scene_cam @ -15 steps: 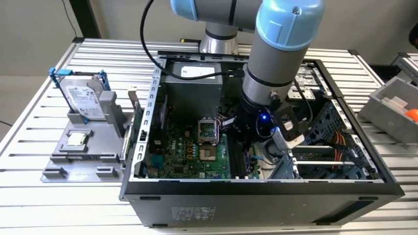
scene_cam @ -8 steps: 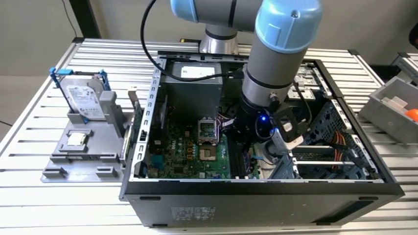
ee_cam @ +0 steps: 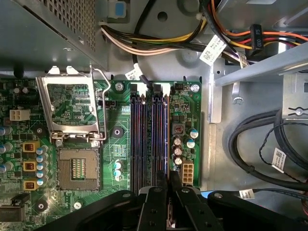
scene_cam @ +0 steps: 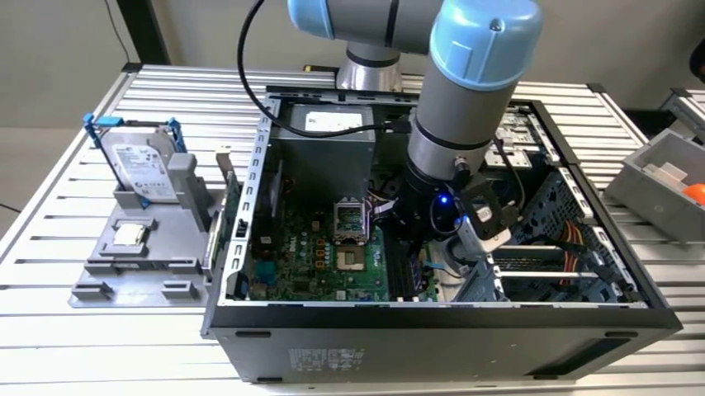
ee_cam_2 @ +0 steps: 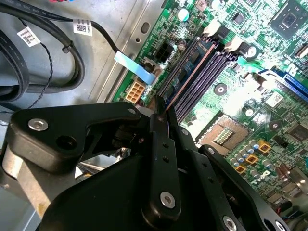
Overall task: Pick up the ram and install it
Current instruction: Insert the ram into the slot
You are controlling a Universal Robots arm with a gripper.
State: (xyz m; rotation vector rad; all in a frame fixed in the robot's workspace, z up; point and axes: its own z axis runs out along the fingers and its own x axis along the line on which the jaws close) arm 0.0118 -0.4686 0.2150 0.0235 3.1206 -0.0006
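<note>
An open black metal computer case lies on its side on the ribbed aluminium counter, toward the exterior view's right. Inside it, the green motherboard covers the floor; a grey power supply box sits at the far end behind it. The square processor socket lies beside the long parallel memory slots, which run between the socket and the case wall. Bundled black cables lie inside the case, beside the motherboard. On the exterior view's left, a grey plastic fixture tray stands on the counter just beside the case, carrying a silver hard drive propped on edge. A grey bin sits at the far right.
</note>
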